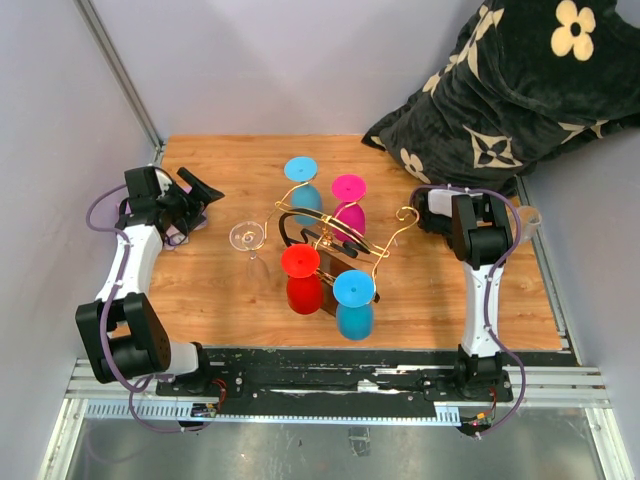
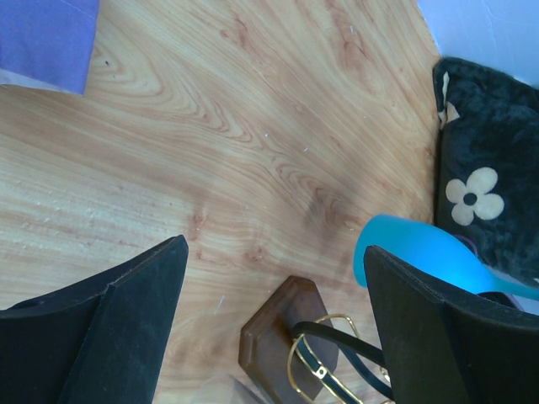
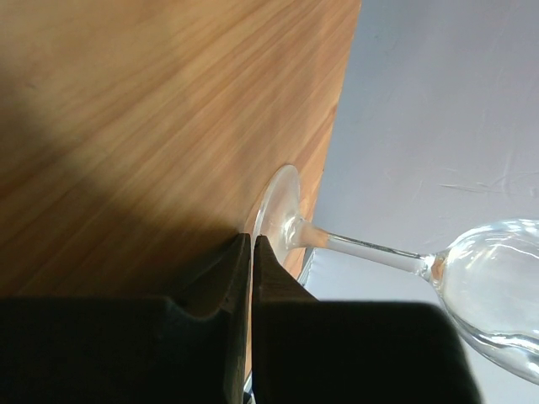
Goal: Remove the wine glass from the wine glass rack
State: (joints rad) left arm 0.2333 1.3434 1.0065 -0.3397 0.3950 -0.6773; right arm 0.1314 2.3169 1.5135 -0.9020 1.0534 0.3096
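Note:
The wine glass rack (image 1: 335,240), gold wire on a dark brown base (image 2: 282,337), stands mid-table. Four coloured glasses hang on it: blue (image 1: 302,185), magenta (image 1: 349,200), red (image 1: 302,278) and blue (image 1: 354,303). My right gripper (image 3: 251,244) is shut, pinching the foot rim of a clear wine glass (image 3: 370,250) by the table's right edge. Its bowl (image 1: 527,215) reaches past my arm. My left gripper (image 1: 205,190) is open and empty, left of the rack; it also shows in the left wrist view (image 2: 276,246). A second clear glass (image 1: 247,238) hangs upside down from the rack's left hook.
A black flowered cushion (image 1: 520,80) lies at the back right corner, and its edge shows in the left wrist view (image 2: 480,168). Grey walls close the left and back sides. The table's right edge (image 1: 545,290) is close to my right arm.

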